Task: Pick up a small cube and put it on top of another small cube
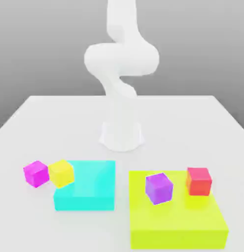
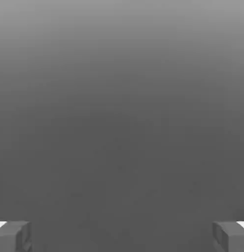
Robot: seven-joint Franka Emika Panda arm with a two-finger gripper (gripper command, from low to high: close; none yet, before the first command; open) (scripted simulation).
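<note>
A small bright magenta-pink cube point(image 1: 36, 173) rests on the white table at the exterior view's left, touching a yellow cube point(image 1: 61, 173) beside it. A violet-purple cube point(image 1: 158, 187) and a red cube point(image 1: 199, 181) sit on a lime-green slab point(image 1: 178, 221). The white arm point(image 1: 121, 59) rises from its base at the table's middle and leaves the picture at the top. In the hand view my gripper point(image 2: 122, 235) is open, its two fingertips point(image 2: 13, 236) far apart with nothing between them, facing plain grey.
A cyan slab point(image 1: 91, 189) lies under the yellow cube, left of the lime-green slab. The arm's base point(image 1: 122, 134) stands behind both slabs. White table point(image 1: 192, 118) stretches behind and to both sides.
</note>
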